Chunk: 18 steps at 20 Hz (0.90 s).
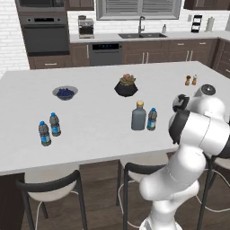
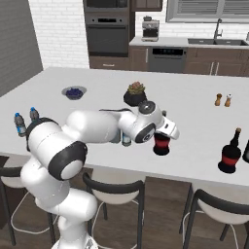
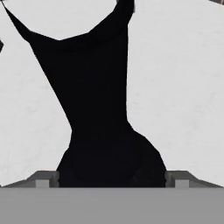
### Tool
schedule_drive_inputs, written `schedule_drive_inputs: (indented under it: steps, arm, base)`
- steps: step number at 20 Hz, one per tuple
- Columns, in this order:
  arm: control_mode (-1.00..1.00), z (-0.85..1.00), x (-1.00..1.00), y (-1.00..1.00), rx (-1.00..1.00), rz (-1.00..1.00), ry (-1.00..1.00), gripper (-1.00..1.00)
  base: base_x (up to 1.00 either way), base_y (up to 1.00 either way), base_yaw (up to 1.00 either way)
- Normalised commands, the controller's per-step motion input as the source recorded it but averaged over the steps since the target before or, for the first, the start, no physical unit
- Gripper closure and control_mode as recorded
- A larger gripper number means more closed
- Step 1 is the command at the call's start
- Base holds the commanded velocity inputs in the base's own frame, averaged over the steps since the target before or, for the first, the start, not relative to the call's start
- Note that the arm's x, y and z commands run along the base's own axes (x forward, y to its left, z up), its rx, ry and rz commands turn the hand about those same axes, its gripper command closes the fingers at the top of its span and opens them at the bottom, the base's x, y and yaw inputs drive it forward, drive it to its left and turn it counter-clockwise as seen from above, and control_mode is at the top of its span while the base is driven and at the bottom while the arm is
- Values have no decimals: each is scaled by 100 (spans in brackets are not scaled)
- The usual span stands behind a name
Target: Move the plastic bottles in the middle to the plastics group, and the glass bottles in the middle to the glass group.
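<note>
- White desk [image 1: 99,134] in the left base view carries a grey-blue flask [image 1: 139,116] with a tan cap near its front edge, and a blue-capped water bottle [image 1: 152,119] stands just beside the flask.
- Far along the desk from the flask, toward the end away from the arm, two more water bottles [image 1: 49,129] stand as a pair; a bowl of berries [image 1: 65,92] lies behind them.
- A dark pot plant [image 1: 126,86] sits behind the flask.
- Right base view: the claw [image 2: 165,130] hangs over a dark round bottle with a red label [image 2: 161,144]; a taller dark glass bottle [image 2: 230,153] stands well apart from it, and two small shakers [image 2: 223,100] stand further back.
- Hand view: the dark bottle's body [image 3: 109,162] sits between the widely spread finger tips [image 3: 43,180], with no gap showing on either side.
</note>
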Motion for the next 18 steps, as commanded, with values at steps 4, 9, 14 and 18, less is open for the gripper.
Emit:
schedule_drive_inputs:
  steps: [4,9,14,18]
  arm:
    - [-100,-8,0,-63,0,-17,0,100]
    - [-100,0,0,-65,0,-17,0,100]
    - [-100,0,0,-68,0,-16,0,100]
    - [-100,0,0,-65,0,-16,0,100]
  base:
    - [0,0,0]
    - [0,0,0]
    - [0,0,0]
    - [0,0,0]
